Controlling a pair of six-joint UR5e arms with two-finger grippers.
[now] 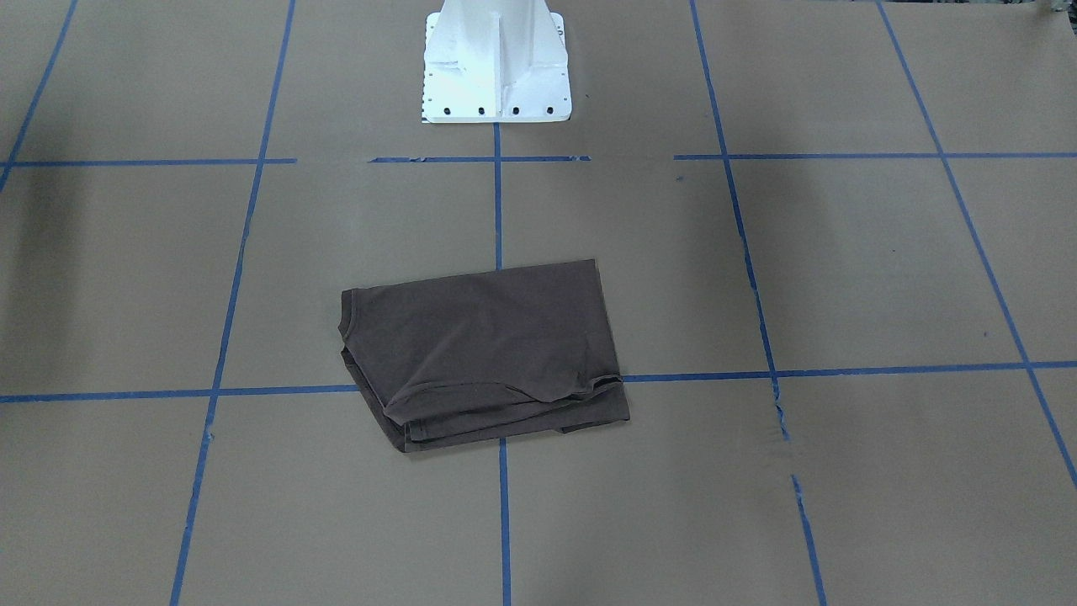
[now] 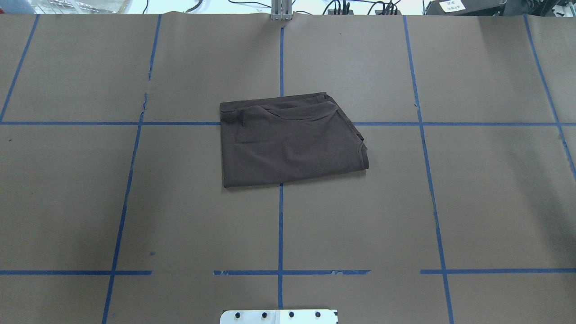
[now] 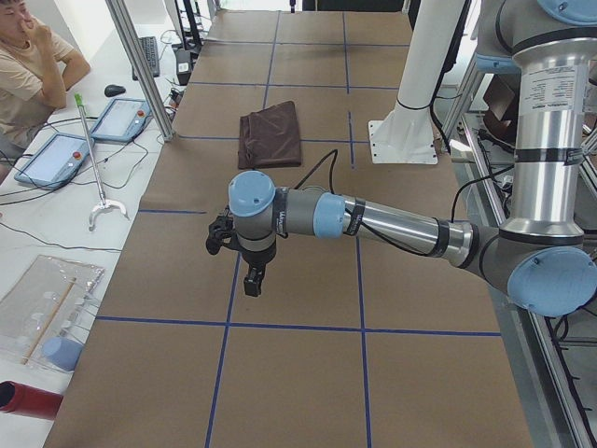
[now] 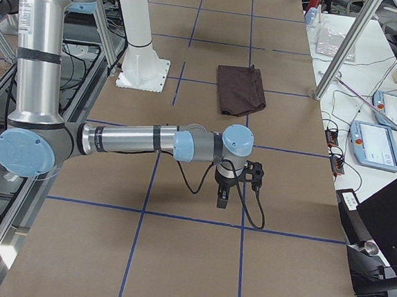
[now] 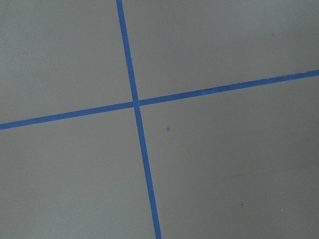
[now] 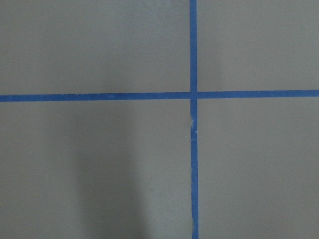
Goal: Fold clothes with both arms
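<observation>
The dark brown T-shirt (image 1: 484,353) lies folded into a compact rectangle at the middle of the brown paper-covered table; it also shows in the overhead view (image 2: 288,141) and in both side views (image 3: 270,135) (image 4: 240,90). Neither arm touches it. The left gripper (image 3: 252,280) hangs over bare table far to the robot's left of the shirt, pointing down. The right gripper (image 4: 222,199) hangs the same way far to the robot's right. Both show only in the side views, so I cannot tell whether they are open or shut. The wrist views show only paper and blue tape.
The white bolted pedestal (image 1: 496,63) stands at the robot's side of the table (image 2: 279,316). Blue tape lines (image 2: 281,225) grid the paper. An operator (image 3: 28,65) sits beyond the far edge with tablets (image 3: 56,154). Metal posts (image 3: 140,65) (image 4: 339,49) stand at that edge.
</observation>
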